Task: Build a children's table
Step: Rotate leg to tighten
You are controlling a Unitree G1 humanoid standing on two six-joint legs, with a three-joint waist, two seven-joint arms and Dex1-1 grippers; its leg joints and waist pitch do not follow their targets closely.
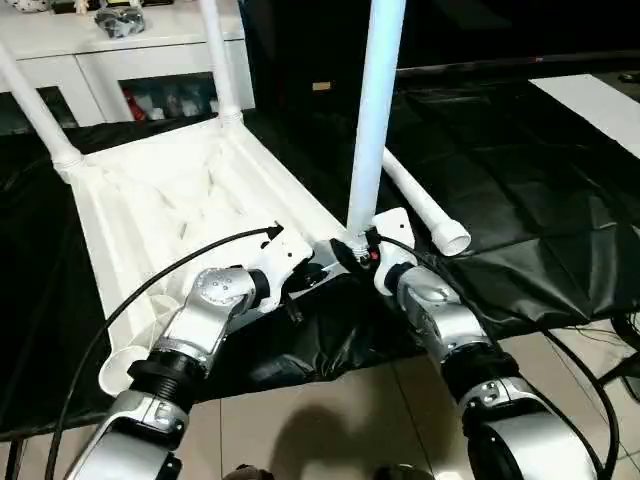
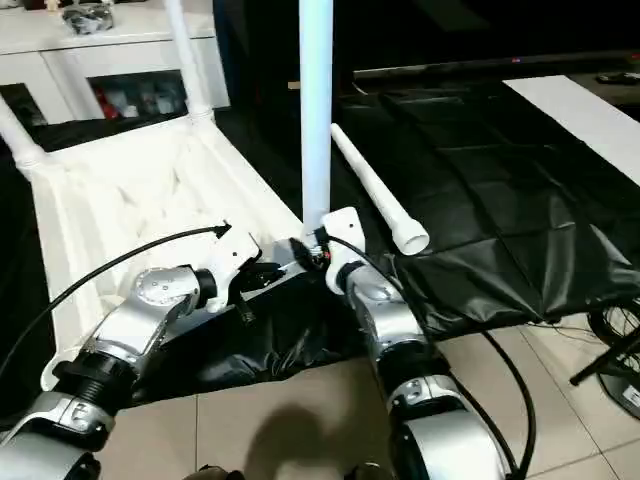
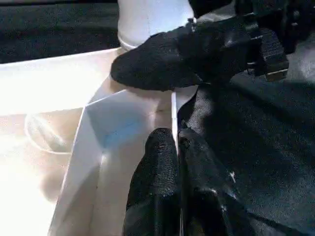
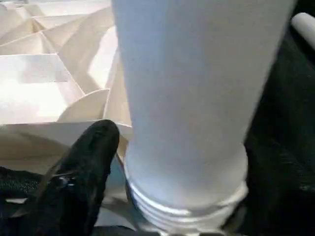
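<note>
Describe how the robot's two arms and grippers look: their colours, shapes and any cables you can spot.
Both forearms are rounded silver metal segments with black ribbed collars between the joints. The left arm and right arm each carry a white wrist housing. A thin black cable arcs over the left arm, and another trails beside the right. The left gripper has black, textured, blunt-tipped fingers.

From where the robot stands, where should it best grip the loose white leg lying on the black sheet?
Probably at the middle of the loose leg, coming from above. It lies flat and tapered, apart from the tabletop, with its wide open end toward the robot.
</note>
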